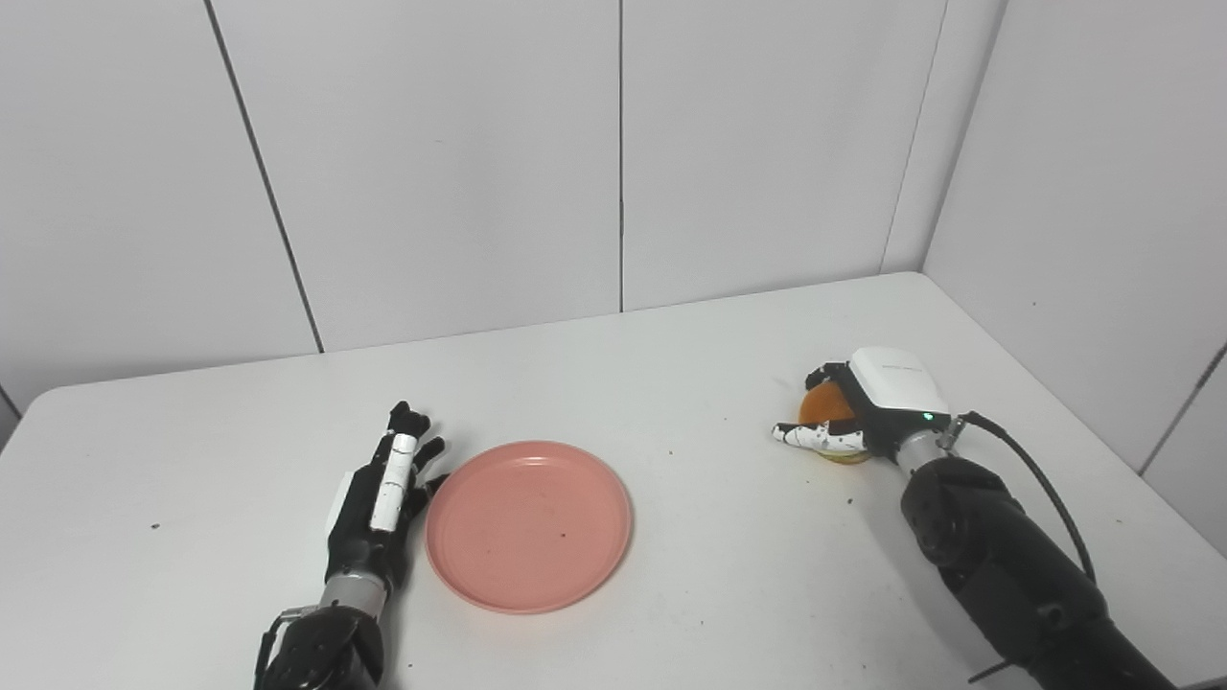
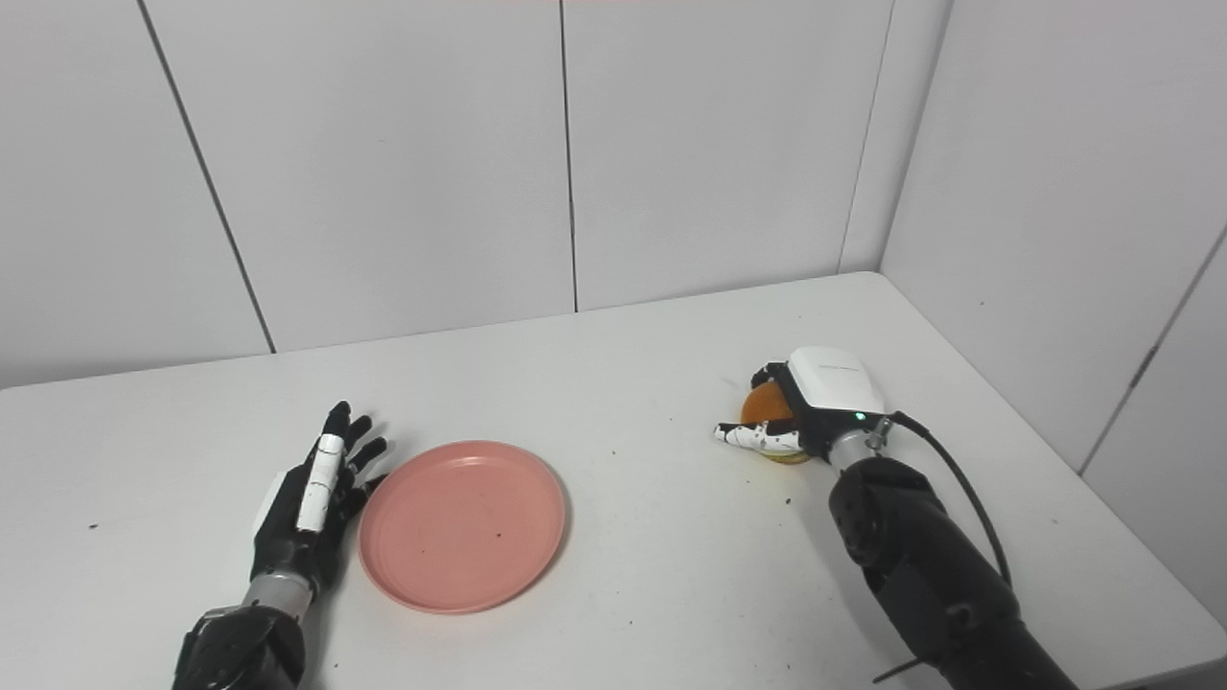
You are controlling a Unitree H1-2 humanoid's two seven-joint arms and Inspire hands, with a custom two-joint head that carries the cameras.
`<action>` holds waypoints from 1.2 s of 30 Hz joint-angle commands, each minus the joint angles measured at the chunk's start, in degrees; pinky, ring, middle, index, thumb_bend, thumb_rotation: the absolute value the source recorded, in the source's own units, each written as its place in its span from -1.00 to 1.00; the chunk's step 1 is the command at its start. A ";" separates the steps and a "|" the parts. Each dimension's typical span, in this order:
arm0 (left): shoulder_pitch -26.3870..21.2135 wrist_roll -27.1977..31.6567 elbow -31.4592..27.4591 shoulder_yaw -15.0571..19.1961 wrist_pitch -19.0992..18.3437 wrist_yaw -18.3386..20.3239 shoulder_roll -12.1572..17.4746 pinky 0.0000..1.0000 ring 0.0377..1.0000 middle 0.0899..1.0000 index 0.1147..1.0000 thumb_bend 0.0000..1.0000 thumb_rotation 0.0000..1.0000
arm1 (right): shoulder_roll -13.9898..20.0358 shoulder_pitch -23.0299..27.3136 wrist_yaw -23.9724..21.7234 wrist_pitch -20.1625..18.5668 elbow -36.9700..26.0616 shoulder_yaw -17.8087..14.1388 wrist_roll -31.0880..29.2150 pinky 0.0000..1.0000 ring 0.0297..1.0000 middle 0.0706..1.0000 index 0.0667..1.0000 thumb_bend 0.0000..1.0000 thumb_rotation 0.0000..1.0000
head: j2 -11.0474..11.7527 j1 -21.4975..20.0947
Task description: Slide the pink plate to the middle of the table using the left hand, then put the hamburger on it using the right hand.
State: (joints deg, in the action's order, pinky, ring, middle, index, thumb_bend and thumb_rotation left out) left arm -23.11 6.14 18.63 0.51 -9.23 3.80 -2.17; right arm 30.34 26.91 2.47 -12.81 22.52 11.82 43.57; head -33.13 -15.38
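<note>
The pink plate [image 1: 529, 524] lies flat on the white table [image 1: 671, 383], a little left of the middle. My left hand [image 1: 381, 498] rests edge-on right beside the plate's left rim, fingers straight and apart, holding nothing. On the right side of the table, my right hand [image 1: 868, 407] is wrapped over the hamburger [image 1: 822, 406], whose orange bun shows between the fingers and thumb. The burger still sits on the table; most of it is hidden under the hand.
White wall panels close off the back and the right side of the table. The right table edge [image 1: 1102, 450] runs to the right of my right arm. Small dark specks dot the surface.
</note>
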 commanded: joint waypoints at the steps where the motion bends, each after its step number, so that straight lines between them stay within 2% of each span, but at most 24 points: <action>1: -0.38 -0.23 -0.46 -0.42 -1.02 0.42 0.28 0.35 0.81 0.92 1.00 0.68 0.73 | 1.20 0.03 0.37 -0.61 0.70 -0.10 0.17 -0.25 -0.09 0.05 0.13 0.52 0.12 | -0.08 0.07; 2: -0.38 -0.29 -0.47 -0.45 -1.02 0.38 0.27 0.38 0.81 0.92 1.00 0.68 0.74 | 1.21 0.11 0.96 -0.10 1.23 0.00 0.16 -0.29 -0.14 -0.02 0.10 0.51 0.11 | -0.08 0.07; 5: -0.44 -0.16 -0.29 -0.35 -1.01 0.32 0.21 0.35 0.80 0.91 1.00 0.68 0.73 | 1.29 0.47 3.13 2.21 3.50 0.35 -0.30 -0.59 -0.52 -0.44 -0.32 0.44 -0.01 | -0.08 -0.06; 7: -0.53 -0.16 -0.06 -0.35 -0.95 0.32 0.20 0.37 0.82 0.91 1.00 0.69 0.73 | 1.27 0.47 4.21 2.95 3.98 0.44 -0.64 -0.69 -0.63 -0.56 -0.50 0.42 -0.12 | -0.08 -0.06; 14: -0.45 -0.27 -0.36 -0.45 -1.25 0.29 0.20 0.24 0.81 0.91 1.00 0.71 0.73 | 1.48 0.48 6.40 4.24 4.70 0.98 -0.95 -0.73 -0.67 -0.61 -0.56 0.40 -0.16 | -0.29 -0.05; 16: -0.41 -0.12 -0.49 -0.41 -1.44 0.39 0.20 0.40 0.82 0.92 1.00 0.70 0.73 | 1.42 0.25 6.91 4.28 3.44 0.91 -1.02 -0.73 -0.67 -0.61 -0.56 0.39 -0.18 | -0.36 -0.04; 19: -0.42 -0.14 -0.46 -0.42 -1.52 0.38 0.21 0.37 0.82 0.92 1.00 0.69 0.73 | 1.30 0.08 7.78 4.79 2.28 0.72 -1.30 -0.74 -0.69 -0.62 -0.56 0.37 -0.25 | -0.36 -0.04; 21: -0.47 -0.21 -0.25 -0.43 -1.32 0.31 0.15 0.28 0.81 0.92 1.00 0.69 0.73 | 1.23 0.21 8.19 5.14 1.93 0.53 -1.55 -0.75 -0.69 -0.63 -0.56 0.31 -0.38 | -0.45 0.01; 23: -0.50 -0.30 -0.12 -0.50 -1.16 0.26 0.09 0.34 0.81 0.92 1.00 0.69 0.74 | 1.19 0.40 8.36 5.12 1.63 0.41 -1.67 -0.75 -0.70 -0.63 -0.54 0.27 -0.51 | -0.43 0.11; 31: -0.45 0.05 -0.65 -0.46 -1.60 0.35 -0.16 0.35 0.81 0.91 1.00 0.64 0.74 | 0.95 1.10 6.21 4.89 -6.52 -0.14 -2.09 -0.77 -0.73 -0.68 -0.56 0.21 -0.57 | -0.44 0.28; 34: -0.43 -0.05 -0.61 -0.47 -1.42 0.22 -0.26 0.55 0.81 0.91 1.00 0.64 0.75 | 0.66 1.56 5.30 5.24 -9.50 -0.20 -1.86 -0.79 -0.75 -0.70 -0.59 0.20 -0.61 | -0.50 0.51; 36: -0.41 -0.28 -0.63 -0.56 -1.31 0.07 -0.34 0.55 0.80 0.90 1.00 0.64 0.75 | 0.13 2.00 4.14 4.31 -12.39 -0.10 -1.40 -0.79 -0.75 -0.70 -0.59 0.20 -0.60 | -0.50 0.51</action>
State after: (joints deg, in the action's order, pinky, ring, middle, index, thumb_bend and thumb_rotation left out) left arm -23.07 6.14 18.38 0.30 -9.50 3.82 -2.49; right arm 30.09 25.68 6.79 -8.35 13.35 12.55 41.42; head -33.57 -14.94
